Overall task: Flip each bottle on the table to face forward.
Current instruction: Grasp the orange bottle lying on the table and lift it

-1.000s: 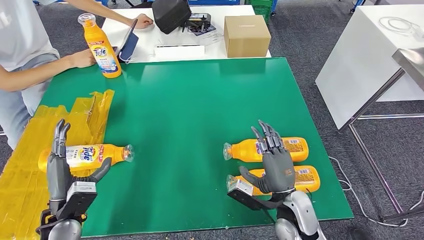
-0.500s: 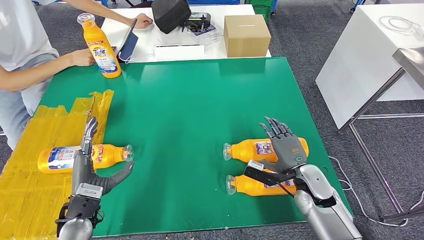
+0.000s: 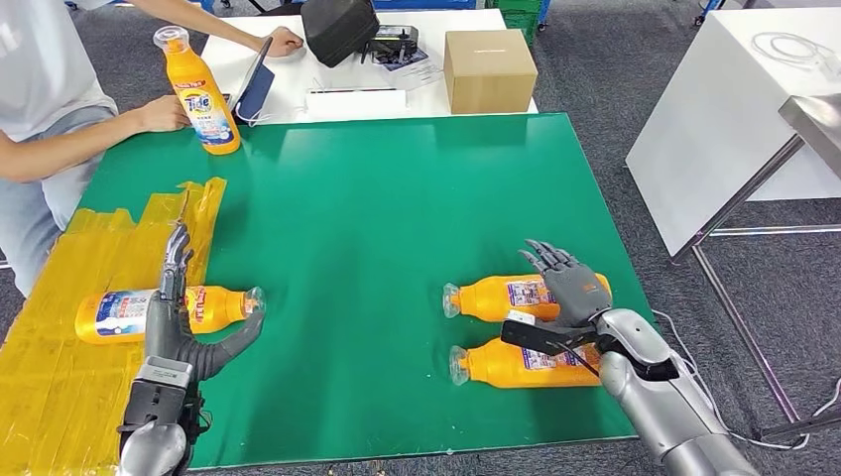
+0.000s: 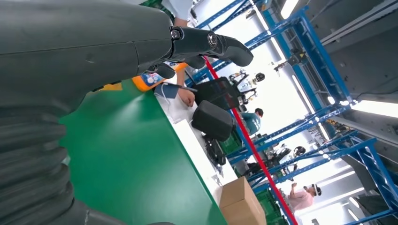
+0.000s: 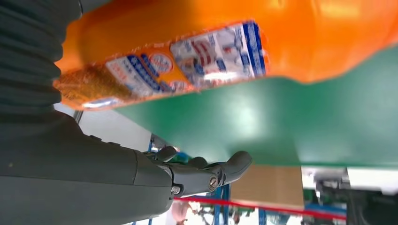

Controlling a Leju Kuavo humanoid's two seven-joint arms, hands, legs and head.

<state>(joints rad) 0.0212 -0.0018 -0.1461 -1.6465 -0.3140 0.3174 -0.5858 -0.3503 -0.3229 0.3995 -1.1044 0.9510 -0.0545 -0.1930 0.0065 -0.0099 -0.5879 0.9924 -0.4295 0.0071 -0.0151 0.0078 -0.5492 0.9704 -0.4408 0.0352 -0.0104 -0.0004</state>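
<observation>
Left hand: fingers straight and spread, thumb out toward 3 o'clock, holding nothing. It is raised on edge over the left bottle, which lies on its side on yellow tape at the table's 8 o'clock, cap toward 3 o'clock, a white and blue label showing.

Right hand: fingers apart and extended toward 11 o'clock, nothing in its grasp. It lies over the base end of the far right bottle; whether it touches cannot be told.

Far right bottle: orange, on its side at the table's 4 o'clock, cap toward 9 o'clock, small-print label up.

Near right bottle: orange, lying parallel just beside it, cap toward 9 o'clock, partly under the right forearm.

Upright bottle: orange, Tide label visible, at the table's 11 o'clock corner, a person's hand beside it.

Green table: bears all four bottles.

Cardboard box: closed, on a white table at 12 o'clock.
</observation>
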